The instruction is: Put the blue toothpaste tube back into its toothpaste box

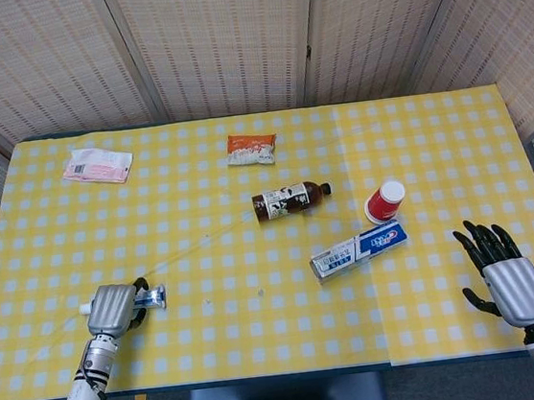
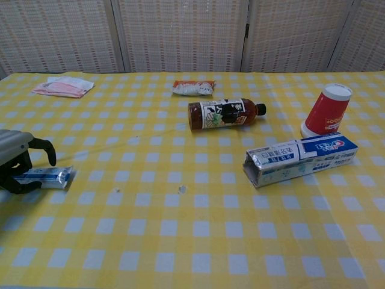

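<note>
Near the front left corner of the tabletop (image 1: 434, 142), the left hand (image 1: 112, 308) sits over the blue toothpaste tube (image 2: 47, 176), its dark fingers (image 2: 43, 148) arched over the tube and a thumb below it; whether they actually clamp the tube cannot be told. The tube lies flat, its crimped end poking out toward the centre. The toothpaste box (image 1: 359, 250) lies well apart, right of centre, its open end facing left. A red cup (image 1: 384, 201) lies just behind it, a brown bottle (image 1: 291, 199) near the middle. The right hand (image 1: 507, 272) hovers by the front right corner, fingers spread, holding nothing.
</note>
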Tool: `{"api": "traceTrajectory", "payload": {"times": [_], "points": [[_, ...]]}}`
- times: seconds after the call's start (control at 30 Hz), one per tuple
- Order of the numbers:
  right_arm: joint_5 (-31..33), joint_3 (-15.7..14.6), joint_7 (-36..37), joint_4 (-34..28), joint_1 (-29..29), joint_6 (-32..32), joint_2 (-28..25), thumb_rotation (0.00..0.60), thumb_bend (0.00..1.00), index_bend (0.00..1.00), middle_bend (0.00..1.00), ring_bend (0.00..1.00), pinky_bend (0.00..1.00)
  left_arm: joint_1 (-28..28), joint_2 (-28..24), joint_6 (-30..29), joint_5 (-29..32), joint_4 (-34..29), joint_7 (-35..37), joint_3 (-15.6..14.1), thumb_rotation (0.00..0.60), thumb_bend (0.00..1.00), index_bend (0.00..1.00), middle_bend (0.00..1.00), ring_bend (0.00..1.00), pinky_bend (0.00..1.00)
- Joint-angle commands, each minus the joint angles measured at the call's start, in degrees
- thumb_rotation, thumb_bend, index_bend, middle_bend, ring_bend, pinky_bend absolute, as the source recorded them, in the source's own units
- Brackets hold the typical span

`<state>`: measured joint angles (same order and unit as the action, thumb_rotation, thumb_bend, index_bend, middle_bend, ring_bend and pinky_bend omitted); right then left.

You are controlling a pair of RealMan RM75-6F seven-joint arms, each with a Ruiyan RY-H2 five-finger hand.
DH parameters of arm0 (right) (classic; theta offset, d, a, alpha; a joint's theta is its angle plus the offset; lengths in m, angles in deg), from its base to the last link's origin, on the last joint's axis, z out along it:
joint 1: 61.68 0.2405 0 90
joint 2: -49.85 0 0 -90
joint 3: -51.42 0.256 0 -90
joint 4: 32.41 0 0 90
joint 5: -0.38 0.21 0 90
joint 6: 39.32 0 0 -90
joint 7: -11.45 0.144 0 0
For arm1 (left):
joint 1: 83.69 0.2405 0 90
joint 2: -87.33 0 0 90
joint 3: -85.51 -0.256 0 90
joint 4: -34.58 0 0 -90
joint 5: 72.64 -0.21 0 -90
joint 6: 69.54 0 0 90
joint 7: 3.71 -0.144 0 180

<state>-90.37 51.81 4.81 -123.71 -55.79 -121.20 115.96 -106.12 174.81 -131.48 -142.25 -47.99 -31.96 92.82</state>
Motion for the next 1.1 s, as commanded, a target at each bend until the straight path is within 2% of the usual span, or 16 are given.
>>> {"api": "traceTrajectory", "payload": {"times": [0.03, 0.53, 0.6, 0.73, 0.8, 0.93, 1.1], "points": [[0.29, 0.10, -0.01, 0.01, 0.03, 0.10, -0.06, 0.600, 0.30, 0.00, 0.00, 0.00, 0.00, -0.64, 0.41, 0.43, 0.94, 0.58, -0.66, 0.00, 0.600, 0.38, 0.40, 1.00, 1.00, 1.00], [0.66, -0.03, 0.01, -0.02, 0.03, 0.23, -0.18, 0.600, 0.30, 0.00, 0.00, 0.00, 0.00, -2.36, 1.11, 1.40, 4.40, 2.73, -1.75, -0.70, 0.600, 0.37, 0.42, 1.00, 1.00, 1.00], [0.63, -0.10, 0.05, -0.10, 0.05, 0.27, -0.22, 0.600, 0.30, 0.00, 0.00, 0.00, 0.00, -2.52, 1.32, 1.18, 4.65, 3.20, -1.78, -0.68, 0.600, 0.37, 0.47, 1.00, 1.00, 1.00], [0.48, -0.19, 0.10, -0.20, 0.00, 0.14, -0.29, 0.600, 0.30, 0.00, 0.00, 0.00, 0.00, -2.37, 2.00, -0.70, 3.31, 4.32, -0.59, -0.81, 0.600, 0.38, 0.72, 1.00, 1.00, 1.00], [0.39, -0.24, 0.16, -0.25, -0.02, 0.06, -0.33, 0.600, 0.30, 0.00, 0.00, 0.00, 0.00, -2.03, 2.02, -1.97, 1.78, 4.24, 1.54, -0.90, 0.600, 0.38, 0.78, 1.00, 1.00, 1.00], [-0.01, -0.45, 0.24, -0.38, -0.12, -0.20, -0.39, 0.600, 0.30, 0.00, 0.00, 0.00, 0.00, -0.76, 0.58, -4.72, -2.38, 1.81, 11.23, -0.76, 0.600, 0.38, 0.81, 1.00, 1.00, 1.00], [0.08, -0.75, 0.29, -0.42, 0.42, 1.19, -0.27, 0.600, 0.30, 0.00, 0.00, 0.00, 0.00, 0.80, -5.25, -4.26, -4.41, -6.65, 25.83, -0.27, 0.600, 0.37, 0.82, 1.00, 1.00, 1.00]]}}
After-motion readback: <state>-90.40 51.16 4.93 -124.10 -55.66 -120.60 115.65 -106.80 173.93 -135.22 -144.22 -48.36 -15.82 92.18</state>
